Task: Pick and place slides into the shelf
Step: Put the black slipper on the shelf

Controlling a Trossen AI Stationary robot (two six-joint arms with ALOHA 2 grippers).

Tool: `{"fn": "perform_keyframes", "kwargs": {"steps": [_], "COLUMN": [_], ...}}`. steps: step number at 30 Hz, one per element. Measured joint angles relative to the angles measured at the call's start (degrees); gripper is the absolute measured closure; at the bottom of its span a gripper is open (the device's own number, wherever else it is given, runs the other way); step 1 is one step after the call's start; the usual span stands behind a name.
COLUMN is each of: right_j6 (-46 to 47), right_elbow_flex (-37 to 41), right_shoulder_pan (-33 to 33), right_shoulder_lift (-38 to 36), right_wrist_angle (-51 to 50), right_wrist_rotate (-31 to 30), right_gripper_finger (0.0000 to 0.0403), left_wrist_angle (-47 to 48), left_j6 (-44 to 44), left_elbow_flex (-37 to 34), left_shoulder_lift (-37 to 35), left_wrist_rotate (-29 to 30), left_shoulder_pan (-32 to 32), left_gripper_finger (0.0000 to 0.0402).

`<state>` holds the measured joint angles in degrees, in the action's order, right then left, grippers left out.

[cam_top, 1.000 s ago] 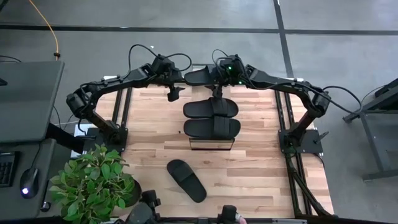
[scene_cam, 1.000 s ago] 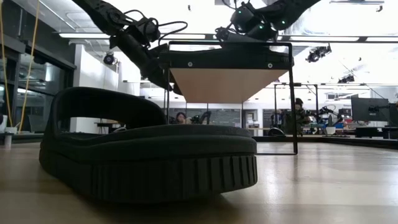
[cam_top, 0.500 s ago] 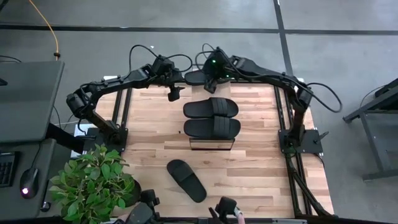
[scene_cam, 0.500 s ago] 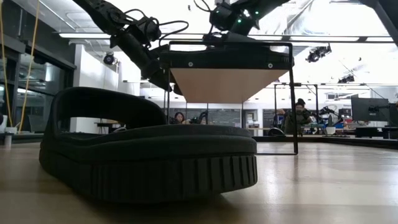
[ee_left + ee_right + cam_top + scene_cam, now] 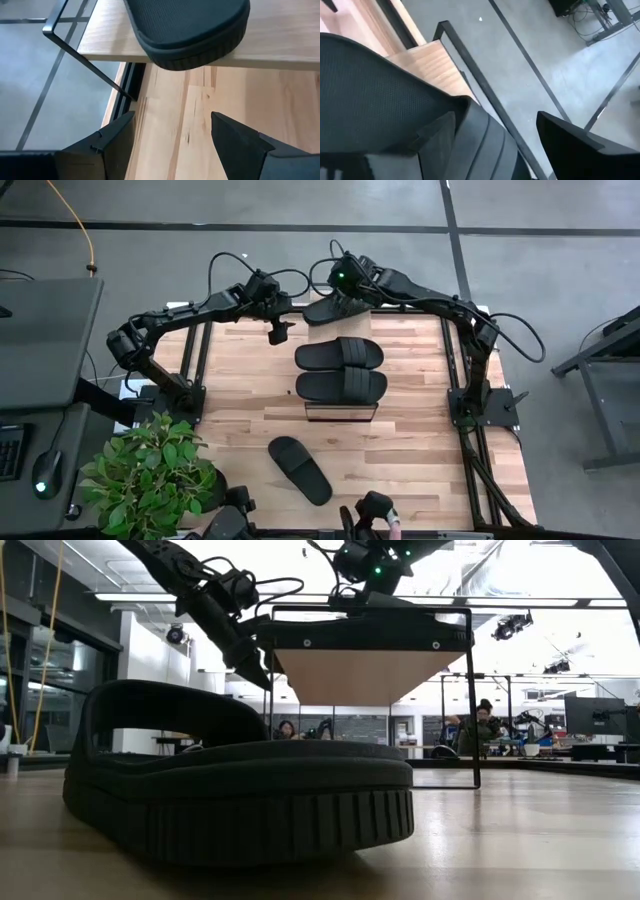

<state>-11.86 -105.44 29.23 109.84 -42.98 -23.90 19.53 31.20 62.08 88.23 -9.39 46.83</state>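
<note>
While two slides [image 5: 339,352] lie crosswise on the shelf [image 5: 280,35], looks like placing of the third slide [image 5: 326,307] at the far end. See right gripper [image 5: 343,288] spread wide astride its edge, not visibly pinching; left gripper [image 5: 279,330] unclenched, empty, beside the shelf. Next, probably: square this skewed slide, long axis diagonal, parallel with its neighbours, then fetch the fourth slide [image 5: 300,470], lying diagonal on the tabletop [image 5: 420,470].
</note>
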Motion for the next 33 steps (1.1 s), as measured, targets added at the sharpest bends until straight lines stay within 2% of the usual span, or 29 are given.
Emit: {"fn": "perform_keyframes", "kwargs": {"steps": [5, 7, 15, 18, 33], "right_j6": [-0.01, -0.24, -6.15, -7.70, -10.20], "right_elbow_flex": [0.18, 0.18, 0.23, 0.24, 0.27], "right_shoulder_pan": [-0.03, -0.11, -1.58, -2.72, -4.98], "right_shoulder_lift": [0.00, 0.00, 0.00, 0.00, 0.97], "right_wrist_angle": [-0.68, -0.51, -0.24, -0.82, -1.55], "right_wrist_rotate": [0.58, 2.70, 23.60, 28.85, 20.91], "right_gripper_finger": [0.0132, 0.0132, 0.0132, 0.0132, 0.0132], "left_wrist_angle": [0.13, 0.18, 0.64, 0.61, 0.59], "left_j6": [-0.02, -0.01, -0.01, 0.00, -0.02], "left_elbow_flex": [0.00, 0.00, 0.00, 0.00, 0.00], "left_shoulder_lift": [0.00, 0.00, 0.00, 0.00, 0.00], "left_wrist_rotate": [0.02, 0.00, 0.00, 0.00, 0.00], "left_shoulder_pan": [0.00, 0.00, 0.01, 0.00, 0.00], "left_gripper_finger": [0.0161, 0.0161, 0.0161, 0.0161, 0.0160]}}
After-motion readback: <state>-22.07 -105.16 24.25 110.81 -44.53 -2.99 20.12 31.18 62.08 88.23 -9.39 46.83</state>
